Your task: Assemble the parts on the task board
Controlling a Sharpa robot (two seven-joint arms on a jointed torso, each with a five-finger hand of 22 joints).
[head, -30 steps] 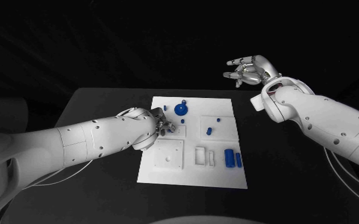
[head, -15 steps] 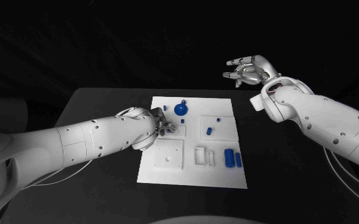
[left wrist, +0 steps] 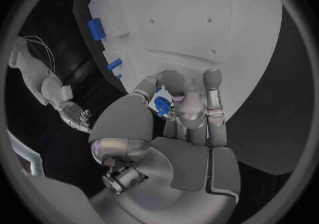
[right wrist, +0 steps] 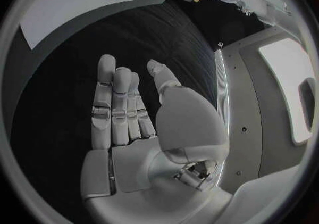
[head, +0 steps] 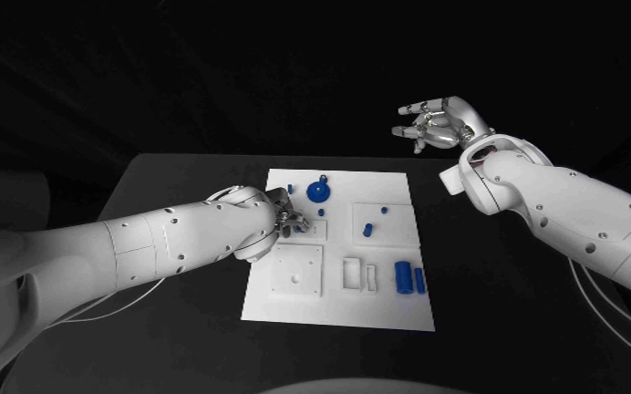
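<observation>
Head view: black worktop (head: 171, 180); white task board (head: 345, 307) at its centre. Left robot hand (head: 292, 218) low over the board's left edge, fingers pinching a small blue part (left wrist: 161, 106). Right robot hand (head: 431, 126) raised beyond the worktop's far edge, fingers spread, holding nothing.

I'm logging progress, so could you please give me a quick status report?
Left robot hand pinching a small blue part over the task board. Right robot hand open, raised clear. Nothing in the way.
</observation>
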